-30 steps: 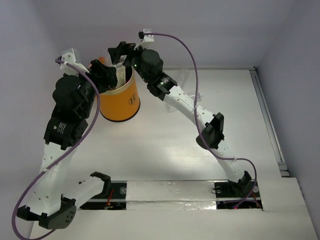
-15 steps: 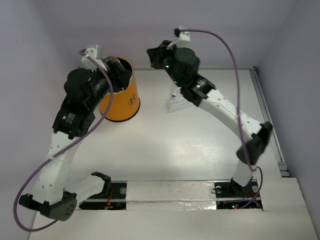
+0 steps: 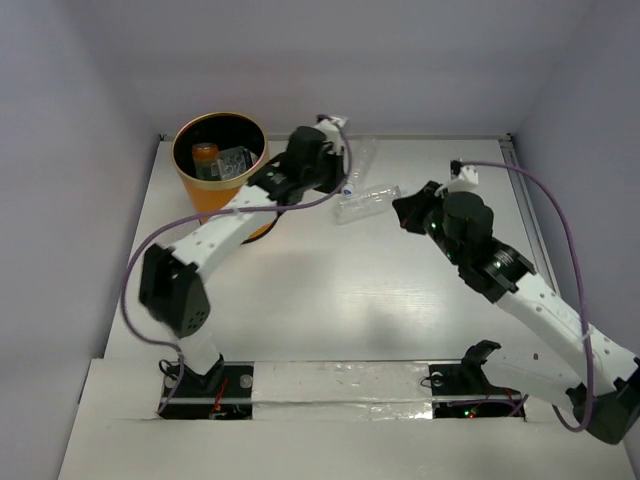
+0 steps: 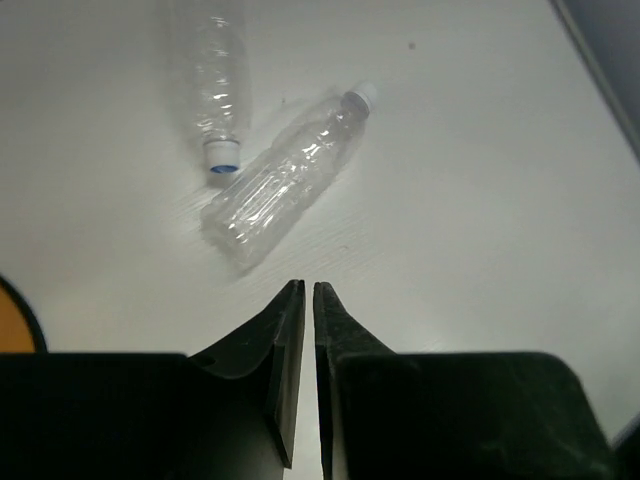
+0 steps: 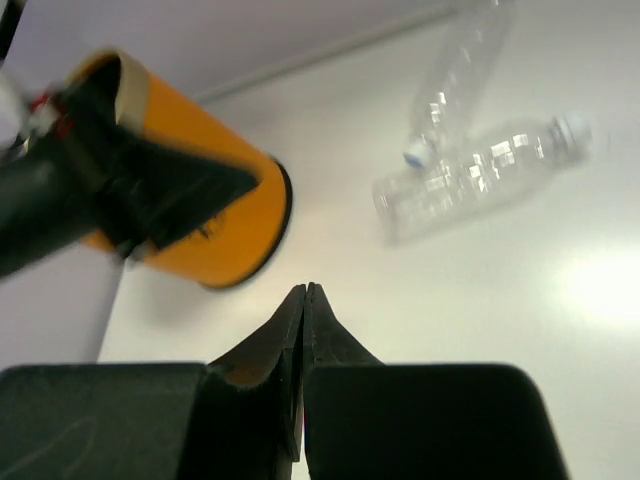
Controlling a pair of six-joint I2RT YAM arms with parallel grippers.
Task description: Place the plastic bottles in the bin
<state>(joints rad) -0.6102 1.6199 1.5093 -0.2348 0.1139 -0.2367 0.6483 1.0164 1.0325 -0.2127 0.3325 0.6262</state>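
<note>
Left wrist view pretty much tells the story: the left gripper (image 4: 304,300) has its jaws pressed nearly together with nothing in them, and the nearer clear bottle (image 4: 285,180) lies flat on the table (image 4: 480,250) just ahead of the tips, a bit to the left. Its long axis runs diagonally, base toward the jaws and white cap up and to the right, so I reckon the jaws need to open and twist to cross the body. The other clear bottle (image 4: 215,85) lies beyond it, its blue cap right beside the first one. The right gripper (image 5: 303,300) is clamped empty too, and from its camera both bottles sit off to the upper right, not in line. From the top, the bin (image 3: 200,197) is back left on the left arm's side, with an orange bottle (image 3: 205,155) already inside.
</note>
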